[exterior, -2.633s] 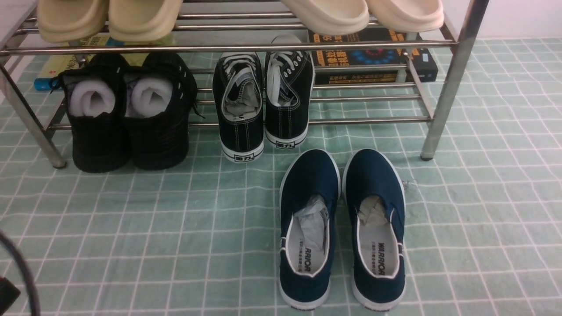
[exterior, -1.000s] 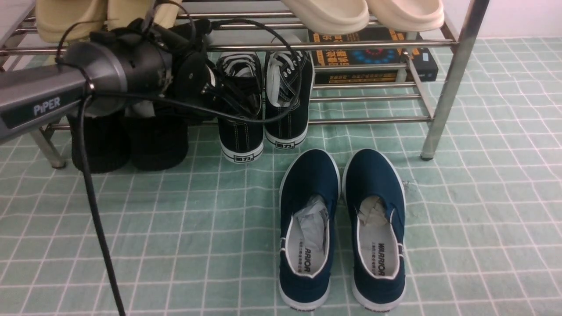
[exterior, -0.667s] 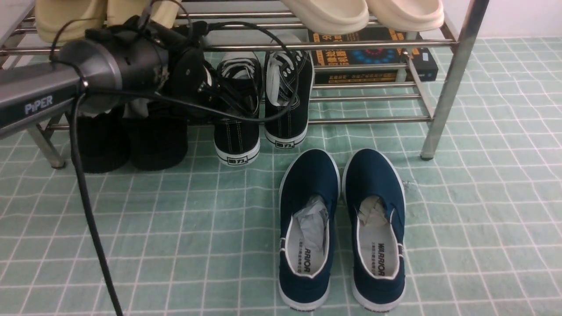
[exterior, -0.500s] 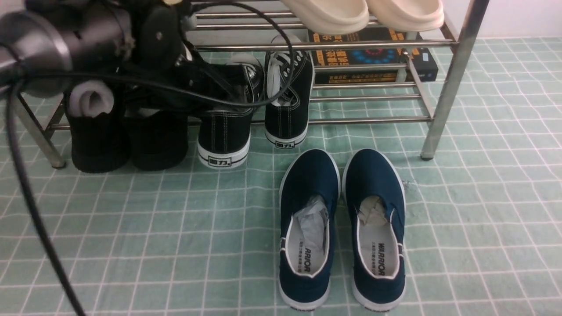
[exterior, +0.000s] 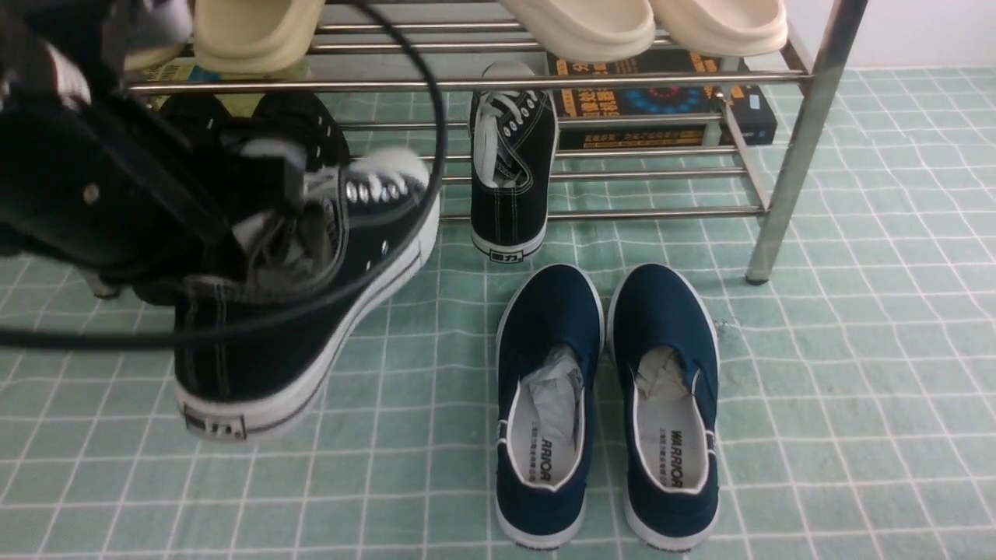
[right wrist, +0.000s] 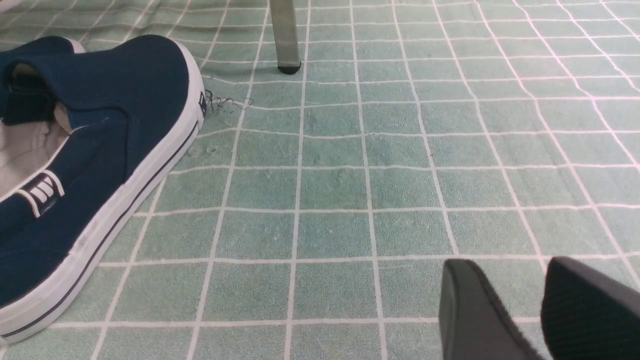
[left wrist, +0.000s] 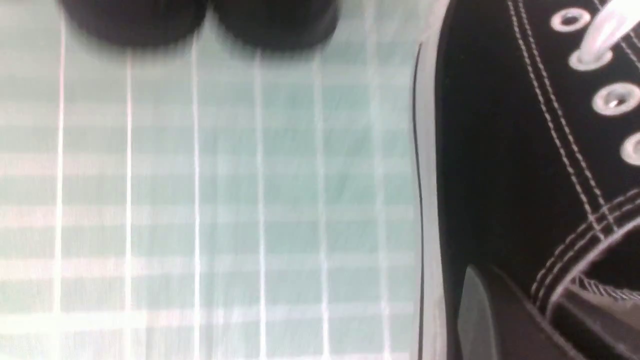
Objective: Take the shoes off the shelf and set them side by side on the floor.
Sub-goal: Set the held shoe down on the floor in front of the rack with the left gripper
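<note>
**One sneaker off the shelf, its partner left on the lower tier**

Half a second ago the black canvas sneaker sat at the front edge of the lower bars. It now hangs nearer the camera as the held sneaker (exterior: 311,311), clear of the shelf (exterior: 801,148) and over the floor (exterior: 856,373) at the left of the front view. Its heel faces the camera and its toe points up and back towards the bars. Whether the heel touches the floor I cannot tell.

The left hand (left wrist: 525,300) is clamped on the sneaker's collar. In the left wrist view one finger (left wrist: 475,305) lies against the outside of the canvas, just beside the white sole. The arm and its black cable (exterior: 432,117) cover much of the all-black shoes (exterior: 307,124) behind.

The second sneaker (exterior: 510,194) has not shifted. It stands upright on the lower tier, heel outwards, with its white laces showing.

The navy slip-ons (exterior: 545,334) lie side by side on the floor, in front of the shelf and to the right of the held sneaker. Pale slippers (exterior: 583,27) rest on the upper tier, and books (exterior: 661,101) lie behind the lower bars.

The right hand (right wrist: 520,290) hovers low over bare floor near the outer slip-on. Its fingers are a narrow gap apart and hold nothing.
</note>
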